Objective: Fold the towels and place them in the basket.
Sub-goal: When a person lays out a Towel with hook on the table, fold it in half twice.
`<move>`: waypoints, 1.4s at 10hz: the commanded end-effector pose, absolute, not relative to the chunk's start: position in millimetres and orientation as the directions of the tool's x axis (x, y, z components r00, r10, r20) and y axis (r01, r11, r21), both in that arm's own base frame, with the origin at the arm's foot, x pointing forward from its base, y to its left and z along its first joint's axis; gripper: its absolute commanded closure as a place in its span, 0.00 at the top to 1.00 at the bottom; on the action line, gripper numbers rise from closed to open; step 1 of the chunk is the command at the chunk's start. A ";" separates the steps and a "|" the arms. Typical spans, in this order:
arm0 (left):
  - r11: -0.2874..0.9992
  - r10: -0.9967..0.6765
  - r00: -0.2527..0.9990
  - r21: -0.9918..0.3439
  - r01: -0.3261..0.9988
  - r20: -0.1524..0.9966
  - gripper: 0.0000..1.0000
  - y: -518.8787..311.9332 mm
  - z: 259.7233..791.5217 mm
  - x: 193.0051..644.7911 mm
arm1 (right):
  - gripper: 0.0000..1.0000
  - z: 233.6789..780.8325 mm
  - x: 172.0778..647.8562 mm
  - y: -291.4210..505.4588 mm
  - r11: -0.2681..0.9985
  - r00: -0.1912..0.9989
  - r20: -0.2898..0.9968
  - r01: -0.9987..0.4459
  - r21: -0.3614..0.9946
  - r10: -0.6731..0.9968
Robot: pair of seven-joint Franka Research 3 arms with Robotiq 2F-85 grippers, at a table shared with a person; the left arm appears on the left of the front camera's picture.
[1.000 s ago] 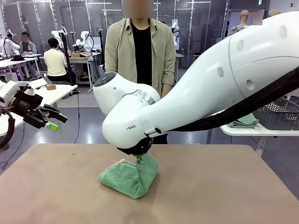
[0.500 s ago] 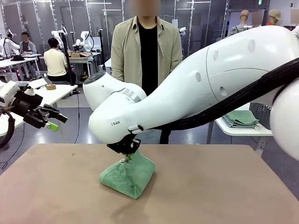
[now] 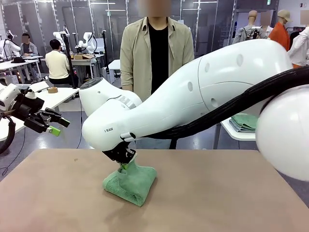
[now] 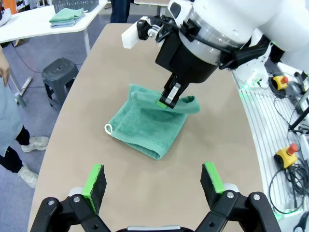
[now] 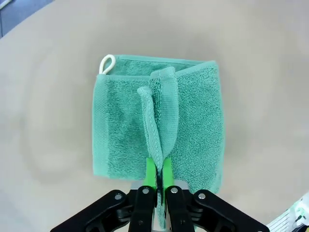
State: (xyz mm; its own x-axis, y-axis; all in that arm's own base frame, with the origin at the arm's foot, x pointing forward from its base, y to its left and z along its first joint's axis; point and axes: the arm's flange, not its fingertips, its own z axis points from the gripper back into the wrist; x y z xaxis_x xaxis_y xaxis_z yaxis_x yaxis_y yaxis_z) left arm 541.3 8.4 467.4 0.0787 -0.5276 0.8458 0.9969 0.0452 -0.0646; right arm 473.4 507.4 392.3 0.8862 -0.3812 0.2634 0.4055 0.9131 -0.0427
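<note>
The green towel [image 5: 120,121] lay on the brown table [image 3: 217,193], a little left of its middle and about midway between the robot's side and the far side. It looked folded over at least once, with its small white loop [image 5: 107,64] at a far corner. The right hand [image 5: 157,166] was directly above it, fingers pressed together on a raised ridge of cloth. That ridge ran straight away from the fingers across the middle of the towel, and the rest of the towel lay flat on the table on both sides of it. The left hand [image 3: 55,126] hung well apart, up beyond the table's left edge, its fingers spread wide and holding nothing, so the right arm was plainly the nearer one for carrying the fold across. The bulk of the right arm hid much of the far right of the room in the front view. How many layers were pinched could not be told. On a white side table sat a stack of folded towels [image 4: 67,15], and a dark meshed shape [image 4: 72,4] behind it, cut off by the picture's top edge, was possibly the basket.
</note>
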 end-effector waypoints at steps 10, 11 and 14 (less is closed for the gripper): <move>0.054 -0.534 0.097 -0.080 0.995 0.840 1.00 7.7 469.9 542.3 | 0.54 373.4 478.2 516.0 0.847 0.776 0.349 0.518 0.122 -0.525; 0.054 -0.534 0.097 -0.080 0.995 0.840 1.00 7.7 469.9 542.3 | 0.66 378.4 476.3 510.9 0.848 0.778 0.346 0.515 0.128 -0.525; 0.054 -0.534 0.097 -0.080 0.995 0.840 1.00 7.7 469.9 542.3 | 0.74 412.3 464.5 465.7 0.908 0.862 0.288 0.408 0.094 -0.417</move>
State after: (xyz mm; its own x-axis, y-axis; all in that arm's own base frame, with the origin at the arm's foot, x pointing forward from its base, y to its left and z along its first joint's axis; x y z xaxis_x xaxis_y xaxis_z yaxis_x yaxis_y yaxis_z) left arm 541.3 8.5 467.3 0.0789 -0.5276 0.8458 0.9969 0.0453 -0.0647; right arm 479.6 501.4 404.6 0.8284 -0.4593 0.3206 0.4576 0.8850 0.0857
